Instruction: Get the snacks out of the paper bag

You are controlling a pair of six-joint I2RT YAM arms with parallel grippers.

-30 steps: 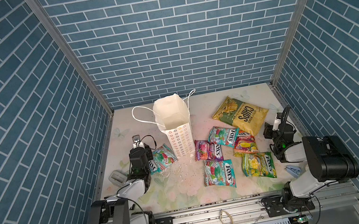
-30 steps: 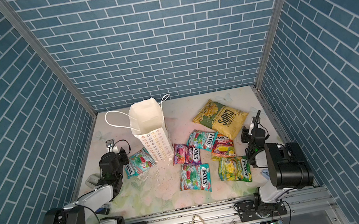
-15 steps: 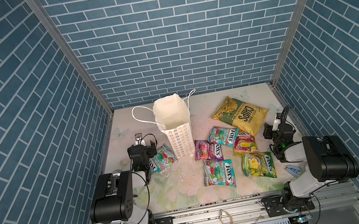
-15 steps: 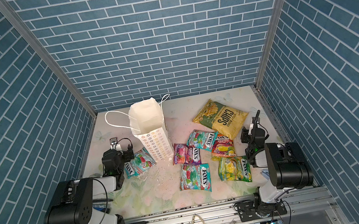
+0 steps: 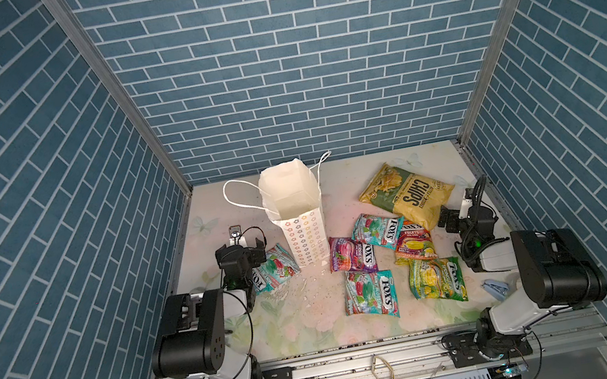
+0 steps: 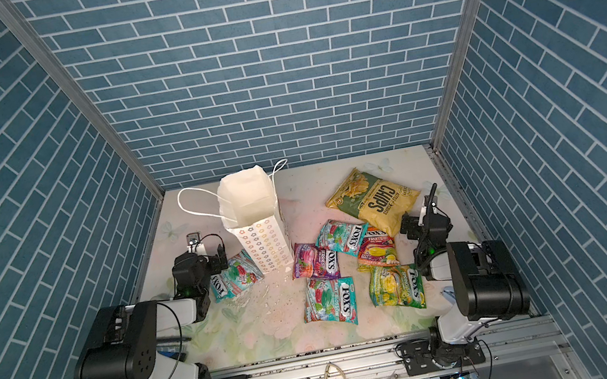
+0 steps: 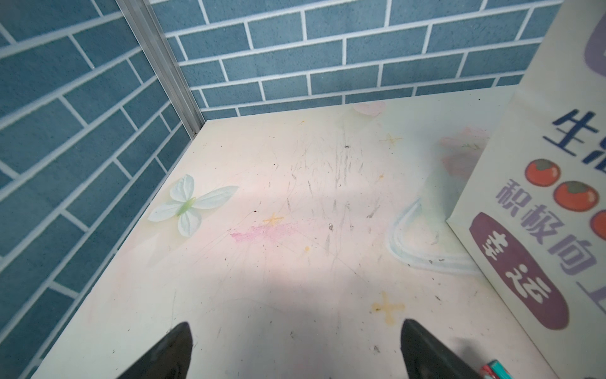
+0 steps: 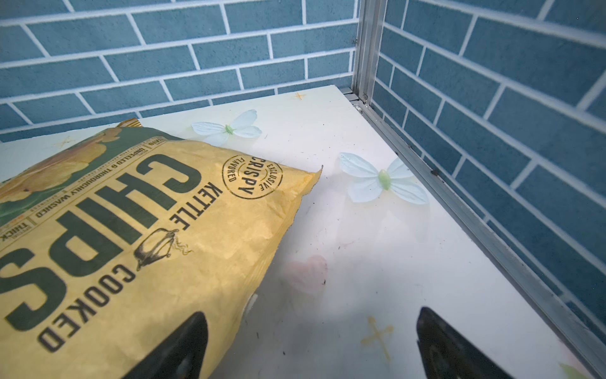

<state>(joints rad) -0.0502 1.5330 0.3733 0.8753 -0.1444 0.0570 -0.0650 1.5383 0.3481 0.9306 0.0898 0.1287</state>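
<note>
While paper bag stands upright — left hand, right hand gape.

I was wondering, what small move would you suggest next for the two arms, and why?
Probably draw both arms back to rest: the left hand and right hand stand open and hold nothing, the paper bag shows only bare white inside, and the chips bag and candy pouches lie on the table.

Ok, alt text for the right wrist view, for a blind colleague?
A yellow CHIPS bag lies flat on the butterfly-printed table, printed side up. The right hand is open, one finger overlapping the bag's edge, the other over bare table. Blue brick walls behind.
</note>
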